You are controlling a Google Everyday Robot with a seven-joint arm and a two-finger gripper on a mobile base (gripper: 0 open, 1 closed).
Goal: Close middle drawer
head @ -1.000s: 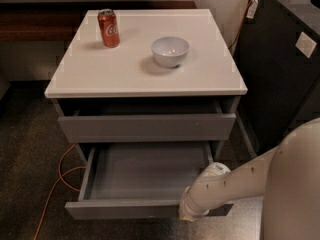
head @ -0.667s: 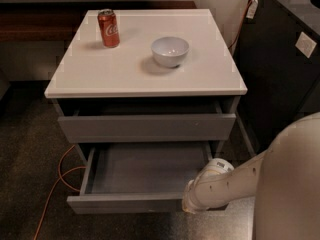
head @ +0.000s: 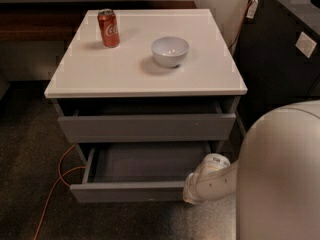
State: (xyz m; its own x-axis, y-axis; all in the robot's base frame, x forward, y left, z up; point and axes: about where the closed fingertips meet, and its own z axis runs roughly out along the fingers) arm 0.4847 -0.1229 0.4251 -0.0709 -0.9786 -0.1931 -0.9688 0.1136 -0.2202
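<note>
The middle drawer (head: 127,191) of a grey cabinet with a white top (head: 100,74) stands partly pulled out. Its plain flat front faces me and its long grey tray inside (head: 150,161) looks empty. My gripper (head: 189,194) is at the right end of that front panel, at the tip of my white arm (head: 215,181), and looks to be against it. The arm reaches in from the lower right, and its bulky white body fills that corner.
A taller grey drawer front (head: 145,126) sits just above the open drawer. A red soda can (head: 108,28) and a white bowl (head: 170,50) stand on the top. An orange cable (head: 57,184) lies on the floor at left. A dark cabinet (head: 280,49) stands close on the right.
The drawer front has moved back toward the cabinet, so less of the tray shows. My arm and gripper have moved in with it.
</note>
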